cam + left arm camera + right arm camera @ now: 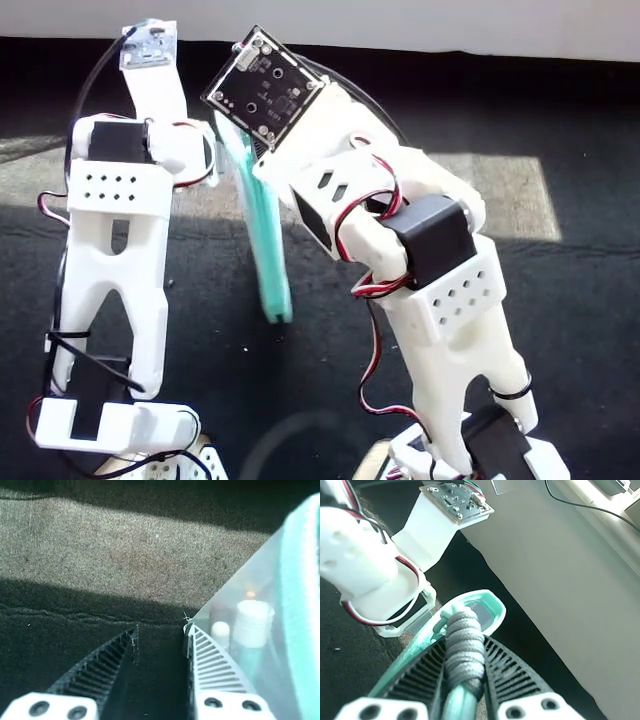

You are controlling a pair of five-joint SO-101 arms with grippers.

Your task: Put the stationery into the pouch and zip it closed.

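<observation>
My right gripper was clenched on the grey braided zipper cord at the top of the teal pouch. The pouch hung on edge between the two arms, and I could not tell whether its lower corner touched the dark mat. My left gripper stood released, with nothing between its fingers, and the pouch's clear side panel just touched one fingertip. Through that panel I saw white-capped stationery inside. I judged the pouch light and floppy and its plastic skin slippery, so it would swing and twist under the cord. To zip it, I reckoned the left fingers should pinch the stiffer teal seam near the zipper's end rather than the slick panel, so the cord had something to pull against.
</observation>
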